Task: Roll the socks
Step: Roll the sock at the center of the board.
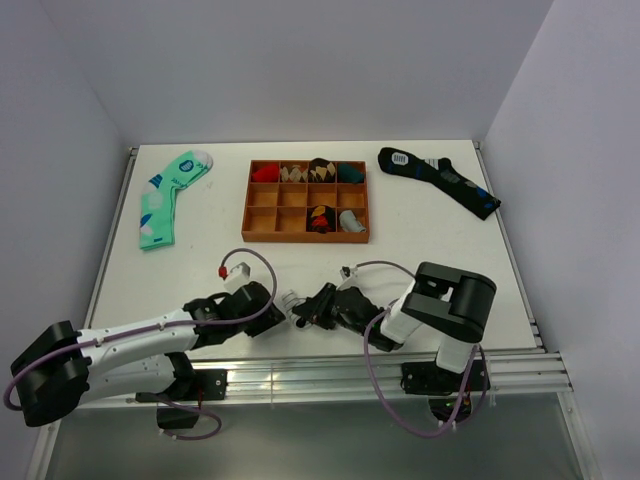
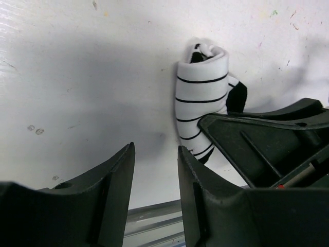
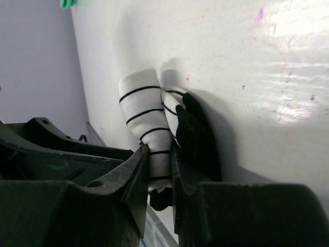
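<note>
The socks (image 2: 200, 98) are a tight white roll with thin black stripes and a black end, lying on the white table near its front edge. My right gripper (image 3: 160, 153) is shut on the roll's near end, and the white fabric is squeezed between its two fingers. My left gripper (image 2: 156, 148) stands open just beside the roll, with only bare table between its fingers. In the top view the two grippers meet tip to tip, left gripper (image 1: 278, 316) and right gripper (image 1: 310, 310), and the socks (image 1: 291, 299) are partly visible between them.
A wooden compartment tray (image 1: 258, 210) holding several rolled socks stands at the table's middle back. A mint green sock (image 1: 165, 195) lies at the back left and a long black sock (image 1: 440, 178) at the back right. A metal rail (image 1: 330, 375) runs along the front edge.
</note>
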{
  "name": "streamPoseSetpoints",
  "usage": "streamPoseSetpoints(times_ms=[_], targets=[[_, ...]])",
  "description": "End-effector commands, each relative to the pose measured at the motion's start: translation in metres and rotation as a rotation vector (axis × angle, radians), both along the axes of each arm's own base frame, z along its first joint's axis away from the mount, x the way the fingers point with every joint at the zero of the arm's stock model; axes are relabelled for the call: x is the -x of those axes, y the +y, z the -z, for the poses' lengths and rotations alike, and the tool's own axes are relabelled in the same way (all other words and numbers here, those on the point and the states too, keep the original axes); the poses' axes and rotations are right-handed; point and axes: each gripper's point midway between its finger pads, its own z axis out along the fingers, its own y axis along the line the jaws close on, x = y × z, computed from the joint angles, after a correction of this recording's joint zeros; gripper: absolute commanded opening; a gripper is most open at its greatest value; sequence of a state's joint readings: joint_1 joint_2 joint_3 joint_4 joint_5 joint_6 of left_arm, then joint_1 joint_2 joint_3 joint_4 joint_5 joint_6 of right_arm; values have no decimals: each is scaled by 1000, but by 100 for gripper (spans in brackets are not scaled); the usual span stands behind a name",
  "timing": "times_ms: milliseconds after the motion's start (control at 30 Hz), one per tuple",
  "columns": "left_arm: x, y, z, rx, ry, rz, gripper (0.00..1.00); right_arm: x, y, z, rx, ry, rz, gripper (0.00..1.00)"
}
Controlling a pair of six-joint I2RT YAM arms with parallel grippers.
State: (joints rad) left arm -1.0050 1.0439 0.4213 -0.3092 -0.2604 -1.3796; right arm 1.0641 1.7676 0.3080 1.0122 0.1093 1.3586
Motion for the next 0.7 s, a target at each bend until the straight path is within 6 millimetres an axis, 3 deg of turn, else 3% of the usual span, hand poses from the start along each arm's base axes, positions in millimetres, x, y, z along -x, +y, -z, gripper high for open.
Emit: streamPoseSetpoints(times_ms=[0, 133, 233, 333, 533, 667], targets=[[-12, -6, -17, 21, -45, -30, 45, 20, -90, 92, 519, 57, -17, 0], [-27, -3, -38, 27, -99, 13, 45, 18, -87, 83, 563, -21, -88, 0], [-60, 5, -66, -8, -156, 10, 45, 22, -85, 78, 590, -107, -168, 0], [-78, 2, -78, -58, -176, 61, 45, 25, -82, 71, 627, -195, -222, 0], [-100, -31, -82, -72, -144, 304, 42, 33, -77, 67, 674, -319, -288, 0], [-91, -49, -67, -80, -103, 506, 42, 41, -77, 75, 709, -358, -313, 0]])
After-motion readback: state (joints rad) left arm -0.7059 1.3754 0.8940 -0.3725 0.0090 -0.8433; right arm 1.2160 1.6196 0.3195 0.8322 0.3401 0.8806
